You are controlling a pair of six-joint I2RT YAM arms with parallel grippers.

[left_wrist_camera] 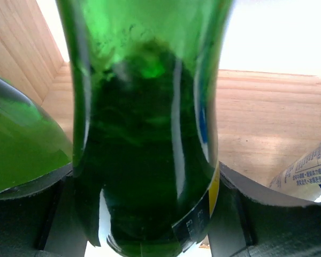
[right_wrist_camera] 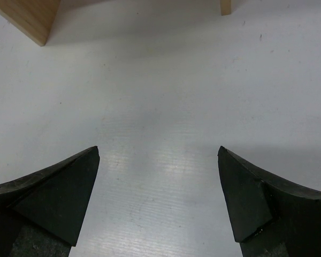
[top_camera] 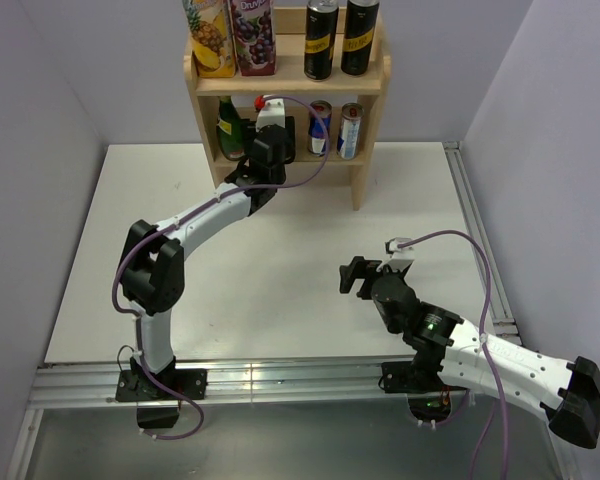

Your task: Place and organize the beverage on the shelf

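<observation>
Both arms – the left arm [top_camera: 202, 216] and the right arm [top_camera: 500, 365] – wear white link shells between chunky black joint housings. A thin purple cable [top_camera: 445, 233] loops along each. A small green light [top_camera: 432, 323] glows on the right arm, whose fingertips [right_wrist_camera: 61, 198] are matte black wedges.

The shelf [left_wrist_camera: 267, 118] is showing pale, unpainted wood with visible grain. The bottle [left_wrist_camera: 144, 134] is gleaming as glossy, smooth green glass, carrying a printed label [left_wrist_camera: 195, 227]. The worktop [right_wrist_camera: 166, 96] is appearing white, smooth and matt. On the right pincer [right_wrist_camera: 158, 155], the fingers [right_wrist_camera: 59, 198] are looking matt black and finely grained.
</observation>
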